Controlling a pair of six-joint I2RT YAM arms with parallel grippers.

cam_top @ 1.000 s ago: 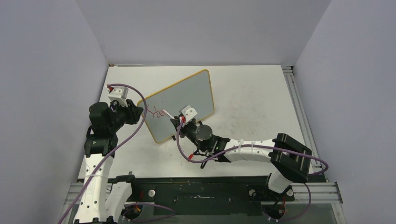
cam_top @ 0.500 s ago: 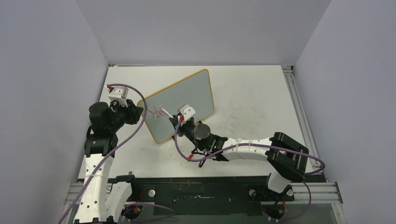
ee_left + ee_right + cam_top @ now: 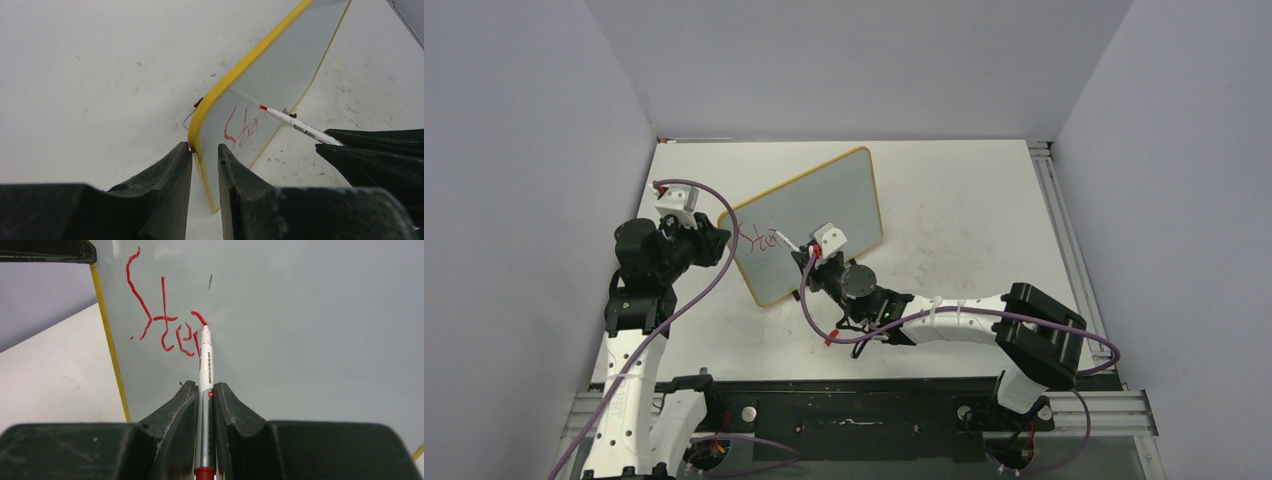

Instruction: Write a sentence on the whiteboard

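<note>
The whiteboard, pale grey with a yellow frame, stands tilted on the table. My left gripper is shut on the board's left edge. Red letters of the sentence read roughly "Ste" with a fourth letter partly drawn. My right gripper is shut on a white marker. Its red tip touches the board at the end of the last stroke.
A thin wire foot sticks out behind the board's left edge. The white table is scuffed to the right of the board. Grey walls close in the left, right and back. A metal rail runs along the table's right side.
The right gripper has shifted slightly right along the board with the marker, and the red writing has grown by a stroke. The left arm and board have stayed still.
</note>
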